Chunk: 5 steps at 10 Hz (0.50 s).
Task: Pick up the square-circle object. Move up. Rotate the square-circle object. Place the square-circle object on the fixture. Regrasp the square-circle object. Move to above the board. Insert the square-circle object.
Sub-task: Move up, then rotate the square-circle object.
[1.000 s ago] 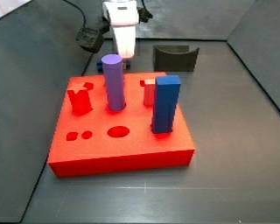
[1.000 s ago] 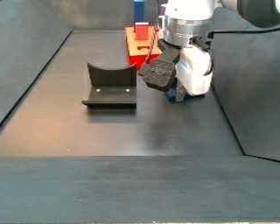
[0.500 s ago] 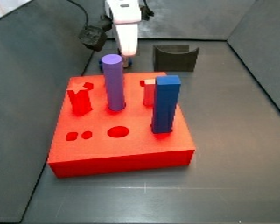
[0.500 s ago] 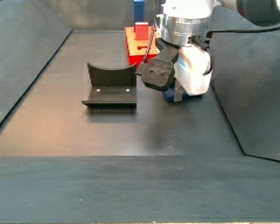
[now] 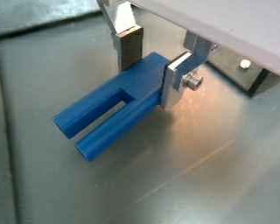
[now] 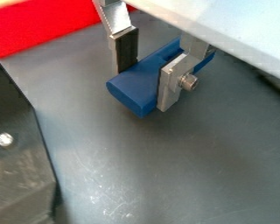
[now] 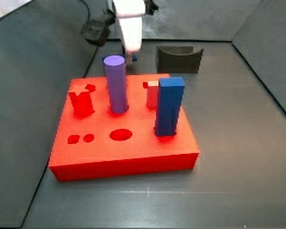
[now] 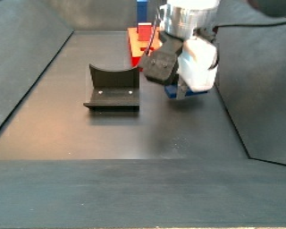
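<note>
I see the square-circle object (image 5: 119, 112) clamped in the gripper (image 5: 154, 68), lifted just off the floor beside the fixture (image 8: 112, 88). Jaws closed on its solid end. Looks rigid, light, smooth plastic; could slip.

From where I'm standing, the arm's white body is hiding the gripper (image 8: 175, 89) and nearly all of the blue object (image 8: 172, 90) in a side view. The board (image 6: 38, 24) is running off the frame edge in a wrist view. The fixture (image 5: 250, 72) is showing only as a cropped dark corner.
</note>
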Tool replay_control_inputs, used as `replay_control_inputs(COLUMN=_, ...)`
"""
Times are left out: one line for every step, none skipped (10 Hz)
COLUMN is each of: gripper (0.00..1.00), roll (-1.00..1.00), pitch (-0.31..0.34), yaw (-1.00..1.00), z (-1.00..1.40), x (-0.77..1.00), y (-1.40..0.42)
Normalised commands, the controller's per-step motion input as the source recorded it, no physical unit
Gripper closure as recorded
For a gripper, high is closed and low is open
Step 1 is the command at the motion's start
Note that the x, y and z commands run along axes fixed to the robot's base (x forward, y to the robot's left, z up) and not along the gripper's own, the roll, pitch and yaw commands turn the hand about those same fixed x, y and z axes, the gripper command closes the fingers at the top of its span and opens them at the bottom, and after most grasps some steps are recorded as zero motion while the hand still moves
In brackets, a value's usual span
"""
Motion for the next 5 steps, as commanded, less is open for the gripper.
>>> replay_control_inputs(gripper=1.00, roll=0.01, pitch=0.068, yaw=0.03, z=0.59, x=-0.01, y=0.01)
replay_control_inputs(gripper=1.00, roll=0.02, pitch=0.083, yaw=0.03, z=0.50, x=0.00, y=0.00)
replay_control_inputs(gripper=1.00, roll=0.05, pitch=0.088, yaw=0.01, z=0.31, x=-0.01, y=0.00)
replay_control_inputs(gripper=1.00, roll=0.00, pitch=0.000, yaw=0.00, z=0.83, x=-0.03, y=0.72)
replay_control_inputs(gripper=1.00, roll=0.01, pitch=0.004, yaw=-0.01, z=0.66, x=-0.03, y=0.66)
